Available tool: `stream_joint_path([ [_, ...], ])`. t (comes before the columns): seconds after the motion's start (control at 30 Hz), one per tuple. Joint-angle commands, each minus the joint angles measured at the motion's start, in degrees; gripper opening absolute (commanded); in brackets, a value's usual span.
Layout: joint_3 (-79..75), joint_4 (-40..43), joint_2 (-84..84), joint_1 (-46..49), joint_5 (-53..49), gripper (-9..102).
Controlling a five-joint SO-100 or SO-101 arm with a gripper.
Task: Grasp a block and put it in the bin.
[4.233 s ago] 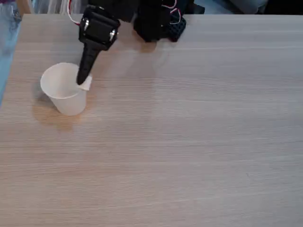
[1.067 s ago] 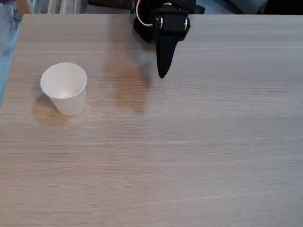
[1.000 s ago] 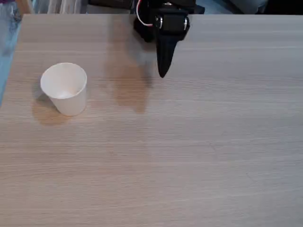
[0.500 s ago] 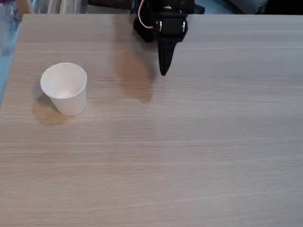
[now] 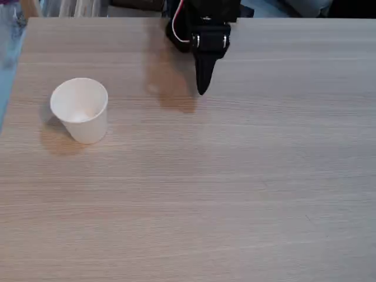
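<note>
The bin is a white paper cup (image 5: 80,110) standing upright at the left of the wooden table in the fixed view. The block is out of sight; the inside of the cup looks plain white from here. My black gripper (image 5: 202,90) hangs at the back middle of the table, well to the right of the cup, its tips pointing down toward the tabletop. Its fingers lie together in one dark point and nothing is between them.
The arm's black base (image 5: 202,17) with red and white wires sits at the table's far edge. The wooden table (image 5: 235,188) stretches wide in front and to the right. A blue strip runs along the left edge.
4.2 s ago the gripper was at the cup's rim with a whitish block at its tip. It has since swung right to the back middle with nothing held, and in the last second drew slightly back.
</note>
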Motion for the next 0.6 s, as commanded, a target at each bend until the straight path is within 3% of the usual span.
stream_joint_path([
  [0.0, 0.44, 1.05, 1.49, -0.18, -0.62, 0],
  [0.57, 2.29, 8.17, 11.16, -0.53, -0.53, 0],
])
